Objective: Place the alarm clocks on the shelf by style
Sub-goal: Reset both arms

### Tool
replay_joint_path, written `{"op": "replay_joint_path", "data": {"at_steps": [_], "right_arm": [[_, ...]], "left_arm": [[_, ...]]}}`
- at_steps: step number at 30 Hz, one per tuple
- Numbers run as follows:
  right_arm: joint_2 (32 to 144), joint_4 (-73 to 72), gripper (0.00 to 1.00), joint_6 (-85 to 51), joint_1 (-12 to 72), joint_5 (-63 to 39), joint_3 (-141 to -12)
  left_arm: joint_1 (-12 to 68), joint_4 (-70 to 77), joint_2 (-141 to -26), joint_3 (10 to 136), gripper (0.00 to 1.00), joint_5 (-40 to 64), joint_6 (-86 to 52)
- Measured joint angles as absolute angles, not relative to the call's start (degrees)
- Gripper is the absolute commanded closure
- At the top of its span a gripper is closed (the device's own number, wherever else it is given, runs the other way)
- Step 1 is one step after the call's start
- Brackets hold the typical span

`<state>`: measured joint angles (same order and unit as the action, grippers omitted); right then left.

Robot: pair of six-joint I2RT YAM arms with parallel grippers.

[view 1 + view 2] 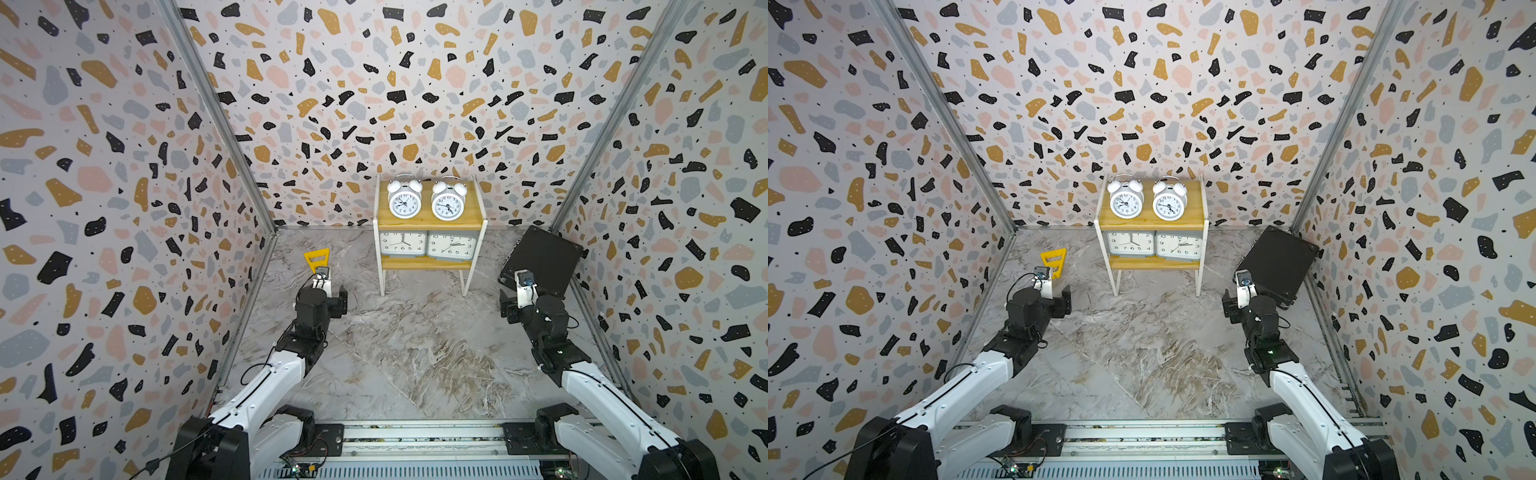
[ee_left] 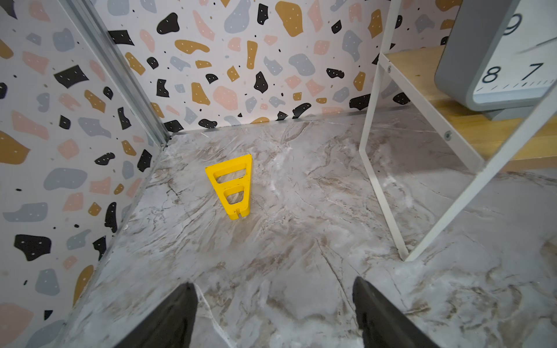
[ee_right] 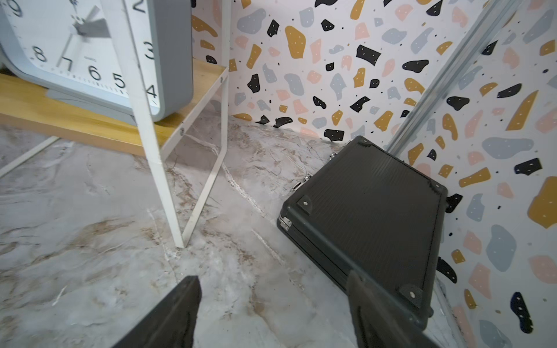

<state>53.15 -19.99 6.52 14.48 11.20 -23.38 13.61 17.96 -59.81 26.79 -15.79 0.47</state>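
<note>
**All four clocks are on the shelf, one style to a tier**

In both top views the shelf (image 1: pixel 430 227) stands at the far middle of the counter (image 1: pixel 407 345), against the back wall. It carries every clock. On the upper board the two round white twin-bell clocks stand side by side, one on the left (image 1: pixel 404 202) and one on the right (image 1: pixel 448 205), upright with dials facing forward. On the lower board are the two grey rectangular clocks, left (image 1: pixel 402 243) and right (image 1: pixel 451 247), close together. The right one looks turned a little against its neighbour. No clock is on the counter itself.

The left arm (image 1: pixel 316 307) and right arm (image 1: pixel 540 316) hang nearer than the shelf, one to each side and apart from it. Each wrist view shows the left jaws and the right jaws spread wide, with only bare counter between them and nothing pinched.

A yellow plastic piece (image 1: pixel 316 259) lies far left on the counter and a black case (image 1: pixel 540 259) leans in the far right corner. Neither belongs to the sorting.

By this layout the task looks finished. At most, the lower right clock could be straightened.
</note>
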Motion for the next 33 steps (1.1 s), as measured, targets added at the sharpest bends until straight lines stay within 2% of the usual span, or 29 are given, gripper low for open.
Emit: {"op": "replay_joint_path", "data": {"at_steps": [7,10,14,24,33], "right_arm": [[59.6,-34.1,0.16,10.5,14.5,15.4,-17.1],[64.3,-40.8,0.15,11.9,14.3,17.8,-14.8],[70.7,-47.5,0.15,12.8,13.5,19.7,-13.6],[70.2,-46.6,0.15,8.7,9.5,17.1,-14.7],[74.5,-46.1,0.14,5.4,6.1,12.6,-15.4]], "left_arm": [[13.5,28.5,-62.6,21.7,0.10,-19.9,4.1],[13.2,30.8,-65.3,21.6,0.05,-21.1,5.0],[12.0,32.0,-68.4,21.6,0.03,-21.3,5.0],[8.5,32.7,-72.4,21.6,0.00,-16.8,3.3],[3.4,38.1,-76.1,20.4,0.00,-9.1,1.2]]}}
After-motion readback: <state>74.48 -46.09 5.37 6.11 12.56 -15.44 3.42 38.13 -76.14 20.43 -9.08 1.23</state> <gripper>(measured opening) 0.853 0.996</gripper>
